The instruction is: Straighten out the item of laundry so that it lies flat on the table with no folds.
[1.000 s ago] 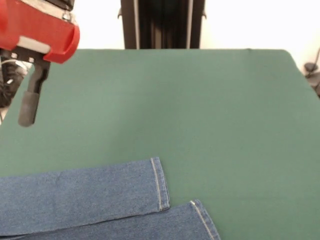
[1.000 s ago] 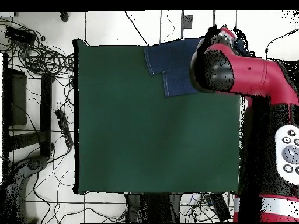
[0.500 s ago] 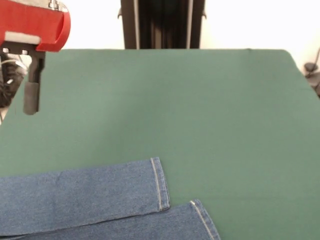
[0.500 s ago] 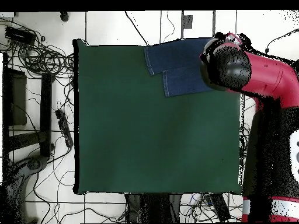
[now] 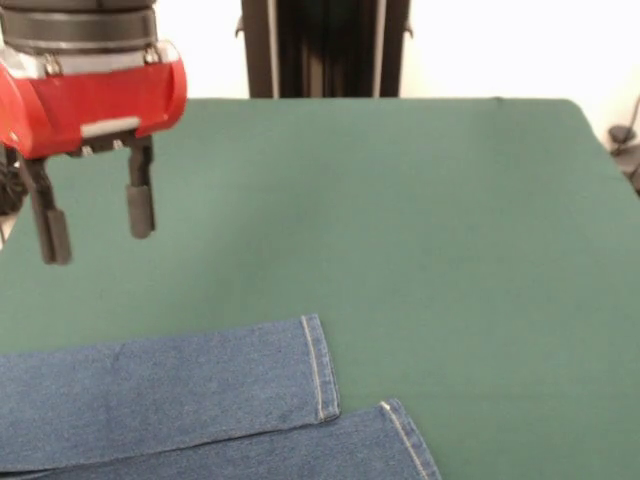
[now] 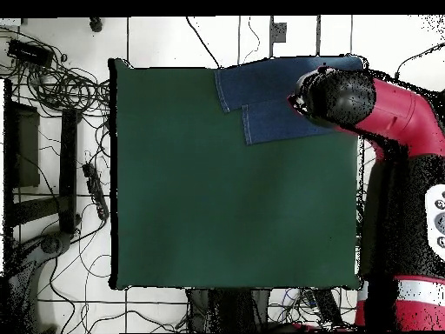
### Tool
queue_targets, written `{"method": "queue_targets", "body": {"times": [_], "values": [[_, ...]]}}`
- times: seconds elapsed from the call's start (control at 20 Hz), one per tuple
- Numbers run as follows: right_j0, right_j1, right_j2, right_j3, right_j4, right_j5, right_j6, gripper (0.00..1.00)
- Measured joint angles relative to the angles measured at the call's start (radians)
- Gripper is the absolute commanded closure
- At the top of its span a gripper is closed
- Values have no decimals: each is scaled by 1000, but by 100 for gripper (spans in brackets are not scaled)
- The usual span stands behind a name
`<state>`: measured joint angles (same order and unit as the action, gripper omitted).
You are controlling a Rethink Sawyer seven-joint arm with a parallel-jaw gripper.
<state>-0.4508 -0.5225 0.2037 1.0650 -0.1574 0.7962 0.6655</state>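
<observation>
The blue denim jeans (image 5: 160, 395) lie at the front-left of the green table (image 5: 420, 230) in the front view; only the two leg ends with pale hem stitching show, side by side and flat. My gripper (image 5: 95, 225) hangs open above the table at the left, well above the jeans, with nothing between its two black fingers (image 5: 140, 205). In the overhead view the jeans (image 6: 261, 100) lie at the table's top right edge, and the red arm (image 6: 382, 109) covers their right part. The waistband and pockets are hidden.
The black pedestal (image 5: 325, 48) stands at the table's far side. Cables and black stands (image 6: 52, 130) lie on the floor left of the table (image 6: 217, 209) in the overhead view.
The gripper has turned so both fingers now show spread apart, and has shifted slightly right and lower over the table's left side. The jeans have not moved.
</observation>
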Motion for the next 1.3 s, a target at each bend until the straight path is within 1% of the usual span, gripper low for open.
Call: {"method": "queue_targets", "body": {"times": [0.3, 0.5, 0.7, 1.05, 1.3], "values": [[-2, 53, 13, -24, 29, -5, 0, 0], [-10, 97, 40, -39, 54, -22, 0, 0], [-7, 144, 46, -64, 60, -26, 0, 0], [12, 253, 46, -151, 74, -27, 0, 0], [32, 311, 40, -202, 86, -6, 0, 0]]}}
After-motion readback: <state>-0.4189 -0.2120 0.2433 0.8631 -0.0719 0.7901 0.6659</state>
